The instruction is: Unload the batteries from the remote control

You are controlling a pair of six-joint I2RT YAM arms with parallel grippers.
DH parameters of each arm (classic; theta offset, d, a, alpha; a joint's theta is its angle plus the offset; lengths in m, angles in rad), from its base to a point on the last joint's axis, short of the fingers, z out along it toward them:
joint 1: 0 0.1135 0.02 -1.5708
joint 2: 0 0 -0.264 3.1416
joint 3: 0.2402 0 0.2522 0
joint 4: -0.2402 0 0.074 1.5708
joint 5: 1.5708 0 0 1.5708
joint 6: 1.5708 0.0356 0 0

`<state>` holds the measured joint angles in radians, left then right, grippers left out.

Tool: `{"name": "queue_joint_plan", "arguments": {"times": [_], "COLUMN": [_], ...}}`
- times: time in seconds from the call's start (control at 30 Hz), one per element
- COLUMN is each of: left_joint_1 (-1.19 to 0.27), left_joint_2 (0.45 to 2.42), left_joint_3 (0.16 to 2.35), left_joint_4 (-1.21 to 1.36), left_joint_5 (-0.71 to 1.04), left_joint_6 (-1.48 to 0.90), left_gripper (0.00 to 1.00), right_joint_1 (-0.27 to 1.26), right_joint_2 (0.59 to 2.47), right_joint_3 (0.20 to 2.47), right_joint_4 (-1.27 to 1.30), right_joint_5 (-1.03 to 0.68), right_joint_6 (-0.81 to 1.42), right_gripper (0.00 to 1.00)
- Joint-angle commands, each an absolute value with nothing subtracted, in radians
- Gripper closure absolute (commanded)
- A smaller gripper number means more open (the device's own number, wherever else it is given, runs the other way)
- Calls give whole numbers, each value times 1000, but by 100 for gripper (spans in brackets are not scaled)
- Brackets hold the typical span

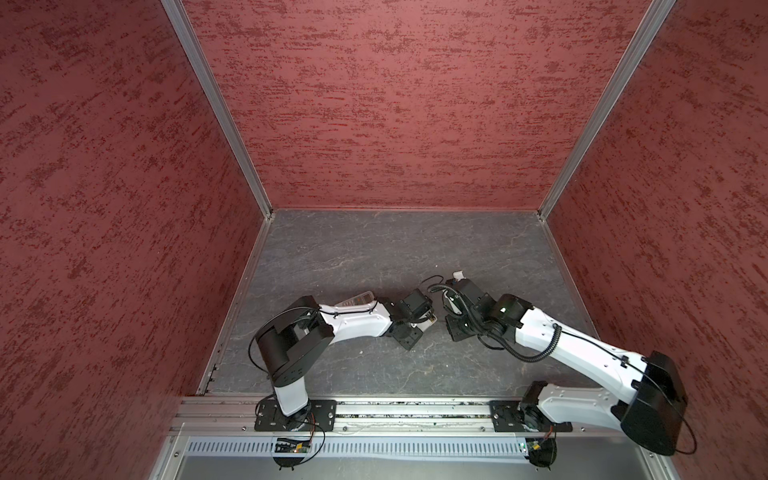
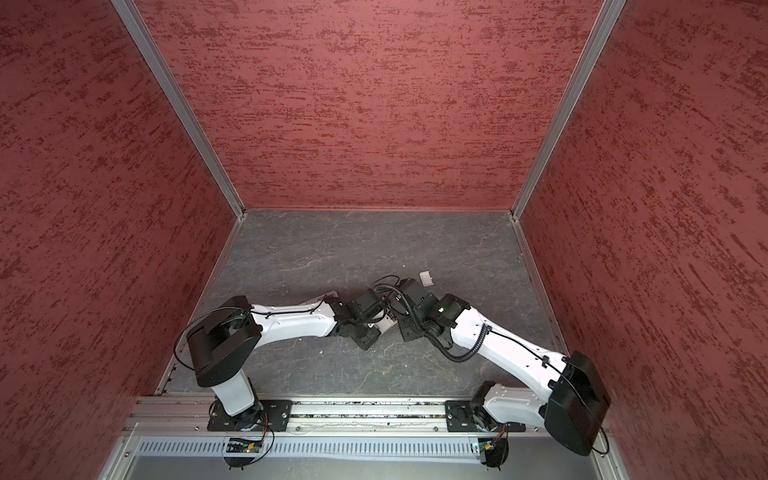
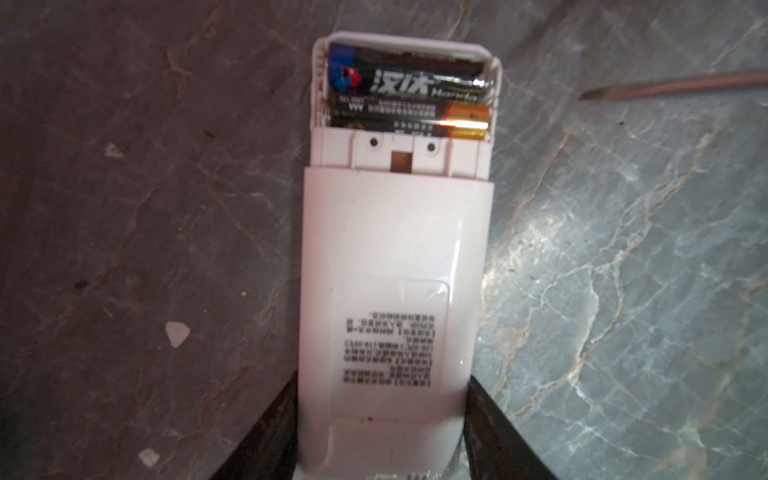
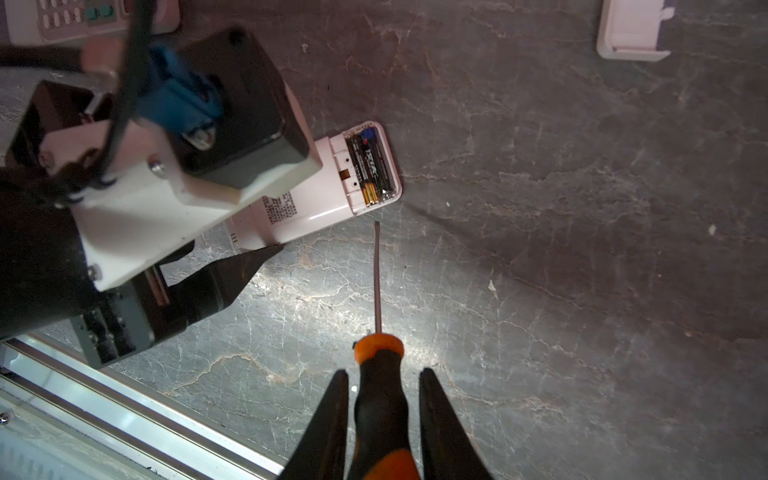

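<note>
Left gripper clamped on both long sides of a white plastic remote control, back face up, low over the grey marbled counter; can't tell if it rests flat. In a top view the remote shows at lower centre of the frame, between the two arm tips. The battery bay is open. Two black cylindrical batteries lie side by side in it, at the end away from the gripper, one blue-banded and one gold-banded. Right gripper closed narrow on the handle of an orange-and-black flat-blade screwdriver. Its shaft points at the open bay, tip just short of the remote, not touching. A small white plastic battery cover lies loose right of centre, apart from the remote. A second white remote, keypad up, lies left of centre beside the left arm.
</note>
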<state>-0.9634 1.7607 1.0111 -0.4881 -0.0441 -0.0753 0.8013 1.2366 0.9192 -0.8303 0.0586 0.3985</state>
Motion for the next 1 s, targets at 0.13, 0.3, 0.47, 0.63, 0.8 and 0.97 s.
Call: {"name": "queue_joint_plan", "arguments": {"times": [0.13,0.3,0.47,0.63,0.8,0.97], "left_joint_1": [-962,-963,-963,-963,-963,-963], "left_joint_2": [1783,1783,1784,1785,1785,1786], "left_joint_3": [979,982,983,982,982,981], "left_joint_4": [-520,-521,-521,-522,-521,-520], "left_joint_5": [14,19,20,21,22,24], "left_joint_6": [-69,-69,-68,-68,-70,-68], "left_gripper": [41,41,42,42,42,42], "right_joint_1": [797,797,796,796,796,795], "right_joint_2": [1285,1298,1305,1306,1302,1299], "right_joint_3": [953,946,946,944,950,947], "right_joint_4": [-791,-762,-748,-754,-776,-787], "right_joint_5": [103,100,96,97,103,108], "right_joint_6": [360,349,343,338,339,343], "right_gripper": [100,100,100,100,100,100]}}
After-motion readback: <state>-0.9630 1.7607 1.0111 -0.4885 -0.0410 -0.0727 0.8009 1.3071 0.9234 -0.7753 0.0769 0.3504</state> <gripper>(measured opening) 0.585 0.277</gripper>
